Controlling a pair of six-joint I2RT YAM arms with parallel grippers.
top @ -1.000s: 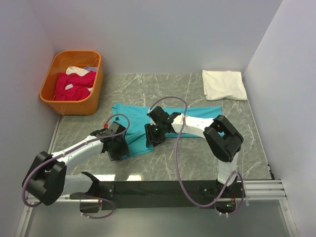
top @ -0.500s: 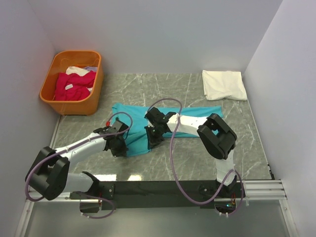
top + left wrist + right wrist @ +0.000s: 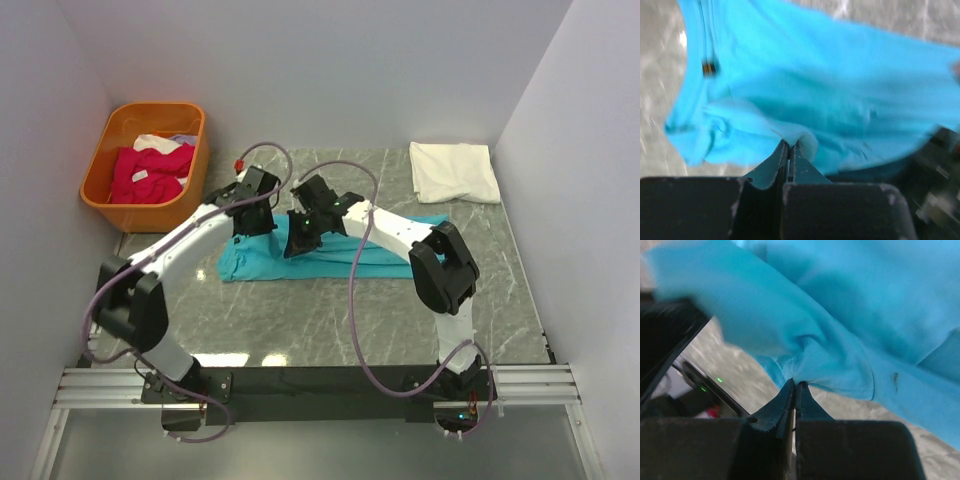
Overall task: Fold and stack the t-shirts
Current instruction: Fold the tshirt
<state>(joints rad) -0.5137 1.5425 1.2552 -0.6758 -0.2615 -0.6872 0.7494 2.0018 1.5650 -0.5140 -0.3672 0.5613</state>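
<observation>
Top view: tips of left claw (image 3: 258, 212) and right claw (image 3: 300, 236) sit under their own wrist housings, so the pinch points aren't visible. The 2 arms cover the middle of the teal t-shirt (image 3: 250, 263).
Left wrist view: motion-blurred. Shirt runs off top and right edges. Neck label (image 3: 710, 67) unreadable. Dark smear (image 3: 940, 165) lower right, can't identify.
Right wrist view: shirt cut by top and right edges, upper left blurred. Dark shape (image 3: 665, 335) cut off at left.
Orange basket (image 3: 150, 218): white cloth (image 3: 155, 143) mostly buried under magenta t-shirts (image 3: 145, 172), count unclear.
</observation>
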